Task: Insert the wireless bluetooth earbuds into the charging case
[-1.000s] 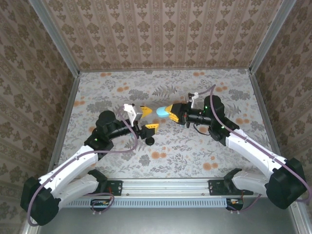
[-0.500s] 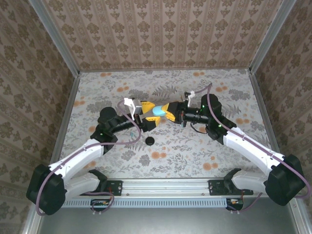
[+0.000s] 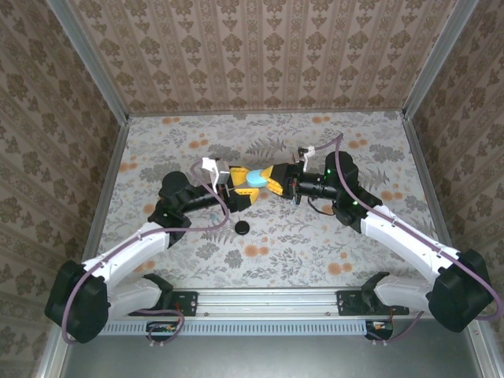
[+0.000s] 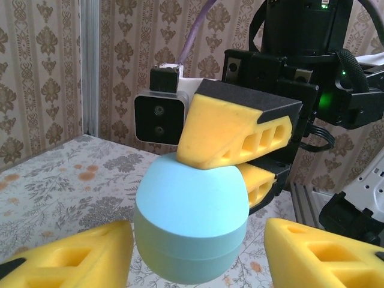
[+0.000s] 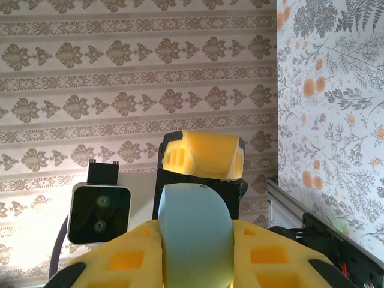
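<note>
Down on the near table [image 3: 315, 244], a small black piece [image 3: 242, 227] lies alone. Just beyond it, above mid-table, the hands meet: left hand [image 3: 242, 187] half spread, its fingers flanking the turquoise charging case [image 4: 189, 228] without clamping it. Right hand [image 3: 272, 181] pinches that case's far end firmly, holding it off the table.

Lab test booth: wallpapered panels [image 3: 260, 55], aluminium frame [image 3: 88, 59].
</note>
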You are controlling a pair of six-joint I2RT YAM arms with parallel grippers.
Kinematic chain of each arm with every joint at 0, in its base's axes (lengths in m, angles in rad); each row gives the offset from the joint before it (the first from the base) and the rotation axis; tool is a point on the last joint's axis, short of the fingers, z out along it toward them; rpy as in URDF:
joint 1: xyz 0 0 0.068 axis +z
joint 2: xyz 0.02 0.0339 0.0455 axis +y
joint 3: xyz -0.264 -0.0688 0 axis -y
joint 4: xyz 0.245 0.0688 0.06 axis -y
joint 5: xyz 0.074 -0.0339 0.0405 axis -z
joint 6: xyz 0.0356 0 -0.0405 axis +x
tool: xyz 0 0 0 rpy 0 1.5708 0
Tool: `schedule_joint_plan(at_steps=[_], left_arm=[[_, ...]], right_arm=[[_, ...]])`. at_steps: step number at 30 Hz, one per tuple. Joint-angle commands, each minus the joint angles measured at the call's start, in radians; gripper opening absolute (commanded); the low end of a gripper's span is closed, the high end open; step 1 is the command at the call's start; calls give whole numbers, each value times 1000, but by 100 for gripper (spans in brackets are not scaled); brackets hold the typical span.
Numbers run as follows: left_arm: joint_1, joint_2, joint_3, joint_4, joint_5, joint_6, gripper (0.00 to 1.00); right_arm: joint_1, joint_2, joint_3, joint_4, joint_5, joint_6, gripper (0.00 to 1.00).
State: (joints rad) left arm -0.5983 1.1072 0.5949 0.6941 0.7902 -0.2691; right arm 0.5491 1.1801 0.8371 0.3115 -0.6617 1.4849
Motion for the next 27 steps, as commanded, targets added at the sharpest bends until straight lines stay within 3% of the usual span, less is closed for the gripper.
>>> schedule_joint_plan(at_steps=[1,14,27], left_arm=[[9,9,9,34,32,-8,57],[9,23,24,48,41,-21,53],[11,22,28,58,31,-33,62]], right_arm=[[5,-5,26,43,-1,29,11],[6,-5,13,44,-9,28,10],[5,-13,7,35,-16,24,10]])
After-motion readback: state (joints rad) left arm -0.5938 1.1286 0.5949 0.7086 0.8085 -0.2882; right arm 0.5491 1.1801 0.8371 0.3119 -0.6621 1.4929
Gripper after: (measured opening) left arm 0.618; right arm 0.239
